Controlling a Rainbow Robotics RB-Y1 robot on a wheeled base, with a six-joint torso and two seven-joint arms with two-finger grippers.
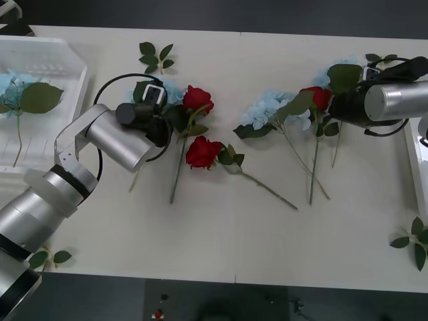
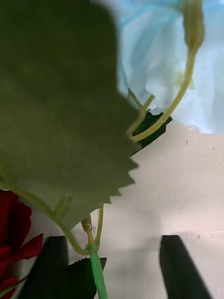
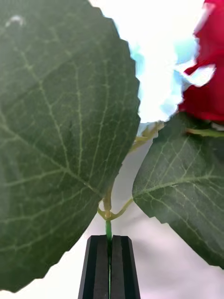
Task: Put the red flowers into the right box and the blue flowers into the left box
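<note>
Front view, listed from my left: the left box (image 1: 70,57) at the table's far left corner, holding one of the blue flowers (image 1: 8,85) with its broad leaf; my left gripper (image 1: 155,100) low over a second blue cluster (image 1: 172,92), fingers (image 3: 99,266) pressed together on its thin green stem (image 3: 108,230) just below the leaf fork; two red flowers, one (image 1: 198,98) just beside that cluster, one (image 1: 202,152) nearer me; a third blue cluster (image 1: 267,110) mid-table; a third rose (image 1: 318,97) beside it; my right gripper (image 1: 334,107) over a fourth blue cluster (image 1: 328,77), fingers (image 2: 179,268) spread apart, a stem (image 2: 97,271) between them but not gripped; the right box (image 1: 416,157), thin white edge at far right. Progress, as I judge it: one blue flower delivered, one in hand, no rose seen boxed; most of the sorting remains. Legible writing or labels: none.
</note>
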